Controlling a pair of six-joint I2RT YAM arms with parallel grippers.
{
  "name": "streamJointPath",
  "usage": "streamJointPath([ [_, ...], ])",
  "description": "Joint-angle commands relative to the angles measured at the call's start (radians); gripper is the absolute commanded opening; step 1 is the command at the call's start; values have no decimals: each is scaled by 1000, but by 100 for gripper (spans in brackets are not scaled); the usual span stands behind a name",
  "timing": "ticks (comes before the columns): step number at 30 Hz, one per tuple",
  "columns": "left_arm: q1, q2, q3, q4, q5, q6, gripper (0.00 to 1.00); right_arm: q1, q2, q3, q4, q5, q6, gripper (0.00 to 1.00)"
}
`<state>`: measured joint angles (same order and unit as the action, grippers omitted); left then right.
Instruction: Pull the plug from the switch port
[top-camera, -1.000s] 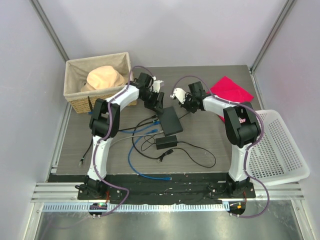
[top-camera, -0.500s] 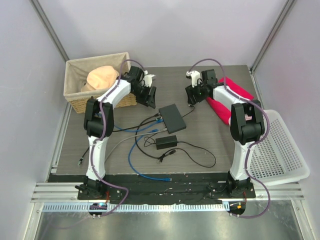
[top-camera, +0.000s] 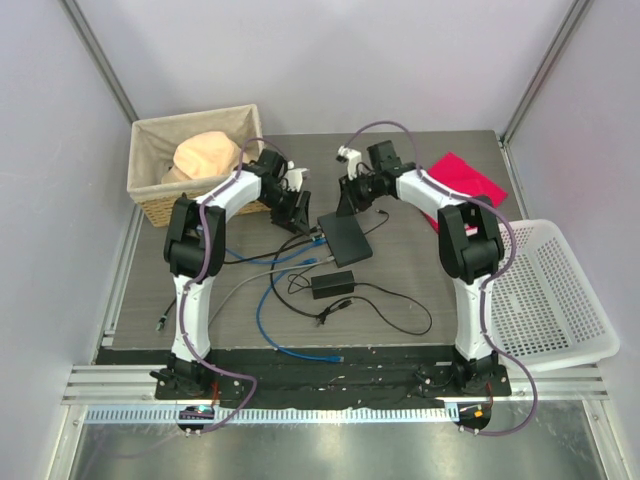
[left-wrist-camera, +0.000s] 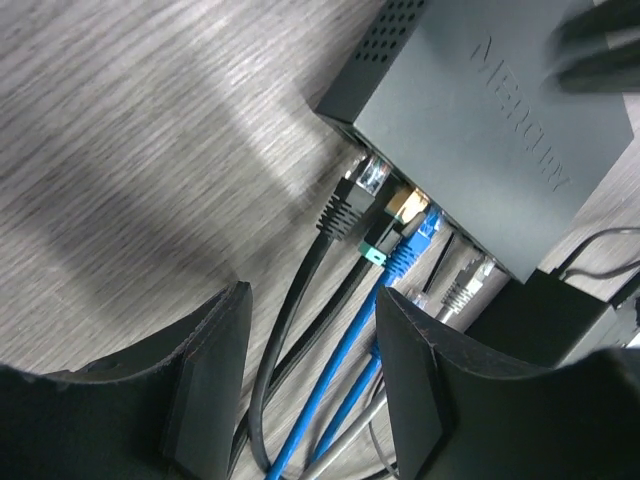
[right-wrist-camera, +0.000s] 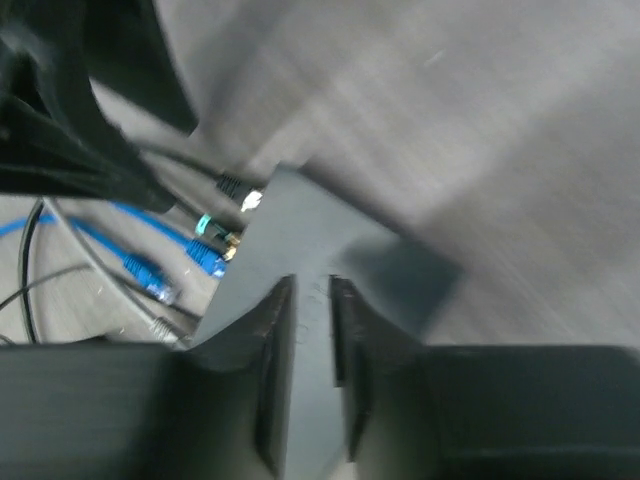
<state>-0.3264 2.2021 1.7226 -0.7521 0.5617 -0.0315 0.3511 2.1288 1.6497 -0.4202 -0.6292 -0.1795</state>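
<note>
1. Switch (top-camera: 343, 238) is laid flat mid-desk (top-camera: 420, 262), between the two claws, with its socket row turned toward the left arm.
2. Black plug (left-wrist-camera: 345, 212) is seated in the end socket by the corner. Blue plug (left-wrist-camera: 413, 240) is seated further along the row, and a green-tabbed plug (left-wrist-camera: 376, 243) is seen between them.
3. Left claw (left-wrist-camera: 310, 310) is set about half open with nothing gripped. It is placed just short of the plugs, and the cables are seen running under the gap.
4. Right claw (right-wrist-camera: 310, 290) is positioned over the switch top. Its fingers are set a narrow gap apart and nothing is held between them. Contact with the lid cannot be told, as the view is blurred.
5. Adapter brick (top-camera: 332, 284) is laid just on the near side of the switch.
</note>
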Motion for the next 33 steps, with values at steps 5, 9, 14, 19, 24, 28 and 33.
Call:
streamJointPath([
  [5, 0, 7, 8, 83, 17, -59, 57, 28, 42, 48, -98, -20, -93, 9],
  [9, -7, 28, 37, 85, 32, -73, 57, 54, 51, 12, -112, 67, -149, 9],
  [14, -22, 63, 60, 82, 53, -74, 57, 83, 76, -43, -120, 152, -147, 5],
  [19, -23, 114, 101, 63, 69, -73, 54, 94, 63, -64, -103, 183, -152, 2],
  [24, -23, 145, 124, 65, 99, -73, 52, 94, 66, -65, -101, 187, -155, 1],
  [28, -23, 165, 129, 63, 121, -71, 51, 92, 72, -62, -101, 191, -152, 1],
  [33, -23, 177, 132, 62, 118, -67, 48, 94, 79, -54, -106, 201, -149, 1],
])
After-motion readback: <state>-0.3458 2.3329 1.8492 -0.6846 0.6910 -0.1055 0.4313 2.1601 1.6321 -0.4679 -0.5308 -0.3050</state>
